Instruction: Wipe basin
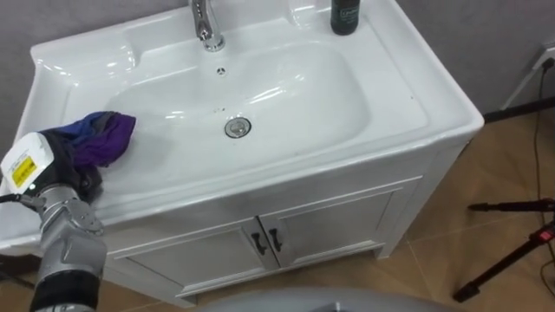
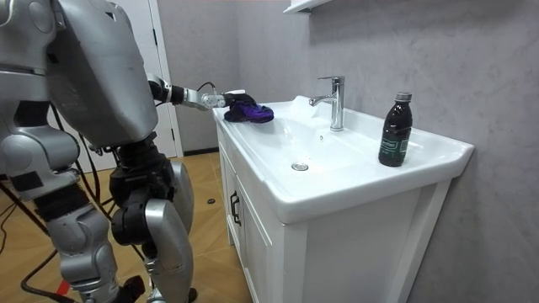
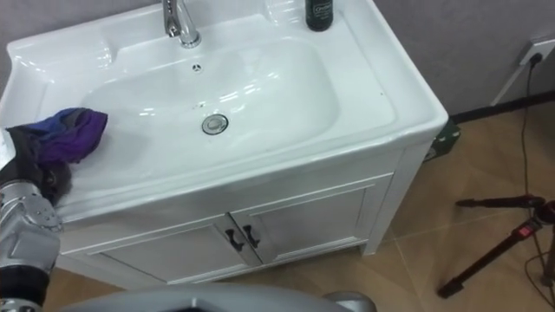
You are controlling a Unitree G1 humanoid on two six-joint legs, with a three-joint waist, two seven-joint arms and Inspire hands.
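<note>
A grey plastered wall (image 2: 472, 67) is backing a white vanity cabinet (image 1: 347, 217) that is standing on a wood-toned floor (image 1: 486, 199), with a white door (image 2: 168, 84) showing beyond it in the room view and the dark legs of a stand (image 1: 512, 251) lying across the floor on the robot's right. The white basin (image 1: 416, 87) is sitting on top of the cabinet, its long axis running left to right before the robot, with a chrome faucet (image 1: 205, 22) rising at the back middle and the drain (image 1: 238, 127) sitting in the bottom of the bowl. A dark bottle (image 1: 345, 16) is standing upright on the back right corner of the rim; its label is carrying pale print that is too small to read. The two cabinet doors are meeting at a pair of dark handles (image 1: 267, 241). The robot is standing at the middle of the basin's front and reaching its left hand (image 1: 56, 169) onto the left rim. The cloth (image 1: 104, 139), purple and dark blue, is lying bunched on that rim at the edge of the bowl, its long axis running roughly along the basin's length and its purple end pointing toward the drain. The near end of the cloth is covering the front of the left hand, so whether the hand is gripping it or lying flat cannot be told.
</note>
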